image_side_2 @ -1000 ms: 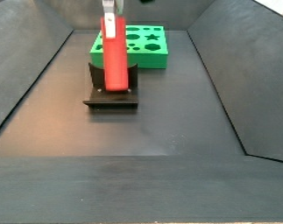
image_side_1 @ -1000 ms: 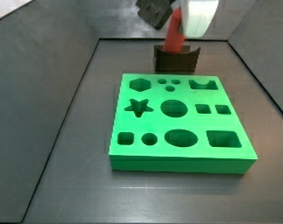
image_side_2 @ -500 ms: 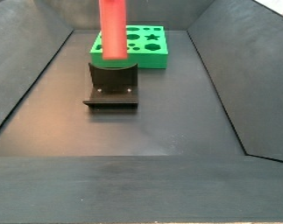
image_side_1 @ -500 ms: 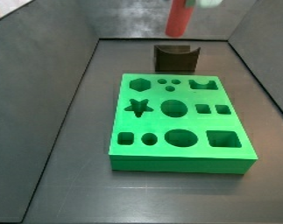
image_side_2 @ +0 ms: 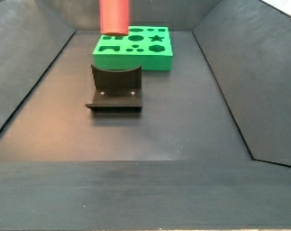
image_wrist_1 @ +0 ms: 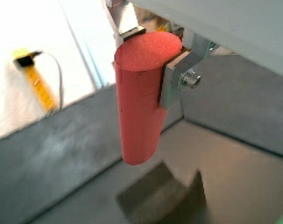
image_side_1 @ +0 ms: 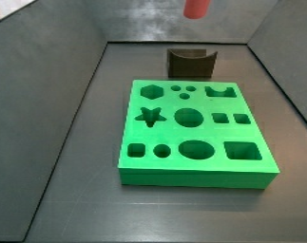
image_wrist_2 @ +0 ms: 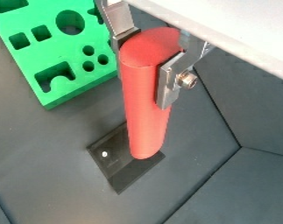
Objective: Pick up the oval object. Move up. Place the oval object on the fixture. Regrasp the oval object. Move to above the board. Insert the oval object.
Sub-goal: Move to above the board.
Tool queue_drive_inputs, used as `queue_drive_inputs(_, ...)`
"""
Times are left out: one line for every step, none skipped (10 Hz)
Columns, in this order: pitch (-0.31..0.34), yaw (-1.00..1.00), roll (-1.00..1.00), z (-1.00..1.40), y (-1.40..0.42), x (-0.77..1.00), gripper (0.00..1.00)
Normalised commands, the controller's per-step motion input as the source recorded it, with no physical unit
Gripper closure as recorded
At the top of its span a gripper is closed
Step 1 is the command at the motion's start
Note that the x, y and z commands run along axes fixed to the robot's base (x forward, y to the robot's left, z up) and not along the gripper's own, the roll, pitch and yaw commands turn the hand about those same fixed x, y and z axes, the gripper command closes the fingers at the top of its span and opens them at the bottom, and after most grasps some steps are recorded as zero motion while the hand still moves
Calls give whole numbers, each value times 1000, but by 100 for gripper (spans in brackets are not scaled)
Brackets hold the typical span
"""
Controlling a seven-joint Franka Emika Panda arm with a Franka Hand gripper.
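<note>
We see the hand (image_wrist_2: 150, 59) clamped on the oval object (image_wrist_2: 146, 96) in both wrist views: silver fingers (image_wrist_2: 171, 77) press either side of the peg's upper end, and the peg hangs roughly upright below them, lower end free. In another wrist view the same grip shows (image_wrist_1: 148, 58), with the oval object (image_wrist_1: 144, 98) near the middle of the frame and a dark shape on the floor beneath it (too blurred to name). The fixture (image_wrist_2: 126, 157) sits on the dark floor below the peg, clearly apart from it, and the board (image_wrist_2: 56, 45) lies beyond, with its cut-outs facing up. In the side views the hand itself is out of frame; only the peg's lower end shows at the top edge, (image_side_1: 197, 9) and (image_side_2: 113, 15). It is well above the fixture (image_side_1: 189, 64), which stands just behind the board (image_side_1: 197, 132). From the opposite side the fixture (image_side_2: 115, 87) stands on its base plate in front of the board (image_side_2: 134, 50). A yellow cable-like thing (image_wrist_1: 38, 79) shows against the pale wall in a wrist view.
</note>
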Motion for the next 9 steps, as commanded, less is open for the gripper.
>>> queue_drive_inputs(67,1000,-363,338,-1000,-736,100)
queue_drive_inputs(41,1000,-357,351,-1000,-745,100)
queue_drive_inputs(19,1000,-359,327,-1000,-746,100)
queue_drive_inputs(-12,1000,-347,347,-1000,-746,100)
queue_drive_inputs(-35,1000,-340,362,-1000,-764,100)
queue_drive_inputs(-57,1000,-333,292,-806,-637,100)
queue_drive_inputs(-77,1000,-325,188,-516,-417,100)
queue_drive_inputs(-101,1000,-312,98,-251,-207,100)
queue_drive_inputs(-122,1000,-301,59,-148,-126,100)
